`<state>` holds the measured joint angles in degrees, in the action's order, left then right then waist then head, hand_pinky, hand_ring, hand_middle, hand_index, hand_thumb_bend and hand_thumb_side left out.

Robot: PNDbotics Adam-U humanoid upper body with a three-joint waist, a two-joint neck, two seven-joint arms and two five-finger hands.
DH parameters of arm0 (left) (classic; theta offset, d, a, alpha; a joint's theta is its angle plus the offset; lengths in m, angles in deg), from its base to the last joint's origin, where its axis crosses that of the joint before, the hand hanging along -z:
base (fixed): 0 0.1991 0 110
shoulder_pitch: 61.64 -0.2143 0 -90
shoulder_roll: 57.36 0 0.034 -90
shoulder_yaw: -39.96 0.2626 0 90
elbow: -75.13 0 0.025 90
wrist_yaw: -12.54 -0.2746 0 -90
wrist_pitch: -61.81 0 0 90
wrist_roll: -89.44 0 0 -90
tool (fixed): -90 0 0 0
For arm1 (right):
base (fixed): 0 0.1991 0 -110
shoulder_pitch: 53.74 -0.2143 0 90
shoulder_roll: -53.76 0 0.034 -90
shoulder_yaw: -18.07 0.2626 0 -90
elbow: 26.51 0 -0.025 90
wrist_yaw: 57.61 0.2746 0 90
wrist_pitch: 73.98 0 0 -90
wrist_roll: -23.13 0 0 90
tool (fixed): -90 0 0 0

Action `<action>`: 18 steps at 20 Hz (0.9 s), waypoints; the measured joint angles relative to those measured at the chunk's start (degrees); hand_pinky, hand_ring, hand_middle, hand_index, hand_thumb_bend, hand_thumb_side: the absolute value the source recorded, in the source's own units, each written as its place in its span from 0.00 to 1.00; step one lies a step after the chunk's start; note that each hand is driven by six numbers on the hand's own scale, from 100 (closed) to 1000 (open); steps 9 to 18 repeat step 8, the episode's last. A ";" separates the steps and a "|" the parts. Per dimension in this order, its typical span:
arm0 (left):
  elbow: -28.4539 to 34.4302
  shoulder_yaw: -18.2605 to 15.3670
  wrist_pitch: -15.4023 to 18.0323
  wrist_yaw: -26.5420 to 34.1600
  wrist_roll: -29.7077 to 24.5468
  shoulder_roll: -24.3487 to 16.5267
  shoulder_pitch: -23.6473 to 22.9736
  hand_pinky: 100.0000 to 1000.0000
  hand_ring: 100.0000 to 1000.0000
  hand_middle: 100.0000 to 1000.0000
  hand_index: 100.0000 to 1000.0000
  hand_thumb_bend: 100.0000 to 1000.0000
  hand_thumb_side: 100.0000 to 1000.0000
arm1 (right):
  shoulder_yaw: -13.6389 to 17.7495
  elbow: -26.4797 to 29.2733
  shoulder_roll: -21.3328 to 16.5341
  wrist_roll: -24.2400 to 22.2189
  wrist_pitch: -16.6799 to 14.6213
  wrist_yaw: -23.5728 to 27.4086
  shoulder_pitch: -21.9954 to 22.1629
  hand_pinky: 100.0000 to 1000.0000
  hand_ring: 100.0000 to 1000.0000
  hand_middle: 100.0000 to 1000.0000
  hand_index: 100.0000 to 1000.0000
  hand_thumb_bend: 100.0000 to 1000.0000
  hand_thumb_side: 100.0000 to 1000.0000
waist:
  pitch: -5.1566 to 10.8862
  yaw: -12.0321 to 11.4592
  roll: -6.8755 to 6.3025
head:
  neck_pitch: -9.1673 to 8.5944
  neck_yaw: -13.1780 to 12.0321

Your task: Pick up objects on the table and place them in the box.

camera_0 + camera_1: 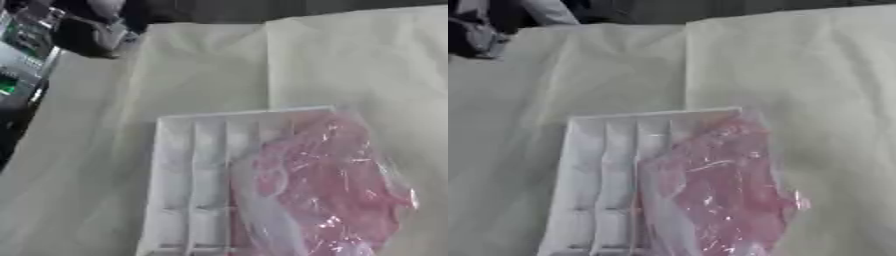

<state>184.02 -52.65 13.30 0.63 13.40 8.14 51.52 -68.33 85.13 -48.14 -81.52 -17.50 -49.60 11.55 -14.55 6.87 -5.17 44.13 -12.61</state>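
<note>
A white box (pixel 188 165) with narrow ribbed compartments lies on the cream cloth in the lower middle of both eye views. A clear plastic bag with something pink inside (pixel 324 180) rests over the box's right half and sticks out past its right edge. Neither of my hands shows in either view.
The cream cloth (pixel 798 70) covers the table, with a fold line running down the middle. At the far left edge stand dark equipment with a green light (pixel 22 45) and a dark rounded object (pixel 470 35).
</note>
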 measured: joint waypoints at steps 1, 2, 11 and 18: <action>0.14 -0.52 0.55 1.94 1.60 0.83 -0.55 0.73 0.81 0.81 0.91 0.04 0.89 | -0.01 0.21 0.00 0.10 -0.09 -0.01 0.00 0.62 0.74 0.80 0.77 0.00 0.87 | -0.24 -0.16 0.09 | 0.00 0.00; 0.50 -1.06 1.05 4.02 2.97 1.68 -1.03 0.73 0.81 0.81 0.91 0.03 0.95 | -0.01 0.39 0.00 0.15 -0.14 -0.02 0.00 0.62 0.74 0.80 0.77 0.00 0.87 | -0.45 -0.32 0.18 | 0.00 0.00; 2.91 -5.25 2.02 11.86 5.59 4.68 -2.52 0.75 0.82 0.82 0.94 0.07 0.90 | -0.02 1.57 0.00 0.56 -0.29 -0.03 0.00 0.62 0.74 0.79 0.77 0.00 0.87 | -1.08 -1.09 0.49 | 0.00 0.00; 2.91 -5.25 2.02 11.86 5.59 4.68 -2.52 0.75 0.82 0.82 0.94 0.07 0.90 | -0.02 1.57 0.00 0.56 -0.29 -0.03 0.00 0.62 0.74 0.79 0.77 0.00 0.87 | -1.08 -1.09 0.49 | 0.00 0.00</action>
